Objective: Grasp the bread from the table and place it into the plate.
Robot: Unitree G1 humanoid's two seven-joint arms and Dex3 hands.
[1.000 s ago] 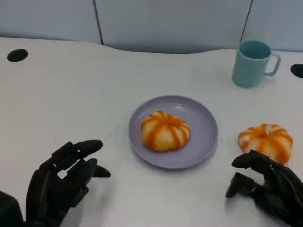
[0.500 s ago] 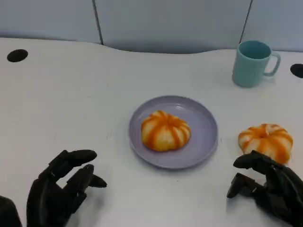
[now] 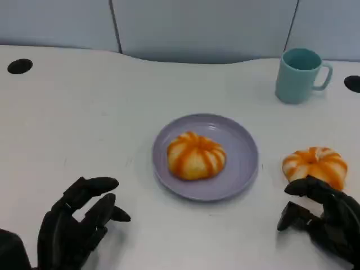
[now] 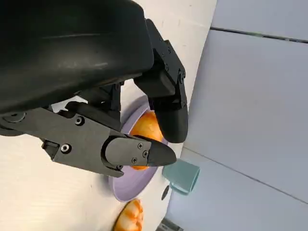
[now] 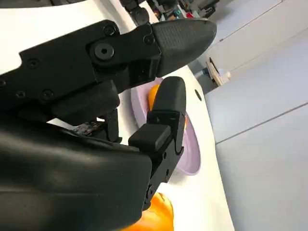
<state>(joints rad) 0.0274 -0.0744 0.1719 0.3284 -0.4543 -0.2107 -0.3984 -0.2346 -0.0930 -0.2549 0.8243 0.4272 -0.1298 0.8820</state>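
Observation:
One orange-striped bread (image 3: 196, 156) lies on the lilac plate (image 3: 243, 147) at the table's middle; the left wrist view catches it as bread (image 4: 146, 126) on the plate (image 4: 129, 180). A second striped bread (image 3: 314, 165) sits on the table right of the plate, also seen as bread (image 4: 130, 217) and bread (image 5: 156, 215). My right hand (image 3: 325, 220) hovers just in front of that bread, fingers spread, holding nothing. My left hand (image 3: 73, 225) is at the lower left, fingers apart and empty, well clear of the plate.
A teal mug (image 3: 299, 75) stands at the back right, also visible as mug (image 4: 182, 175). Dark round holes (image 3: 19, 66) mark the table's far left and far right (image 3: 352, 83). Grey wall panels run behind the table.
My right hand has barely moved, still close to the bread. My left hand sank lower, then shifted a little; both still hold nothing.

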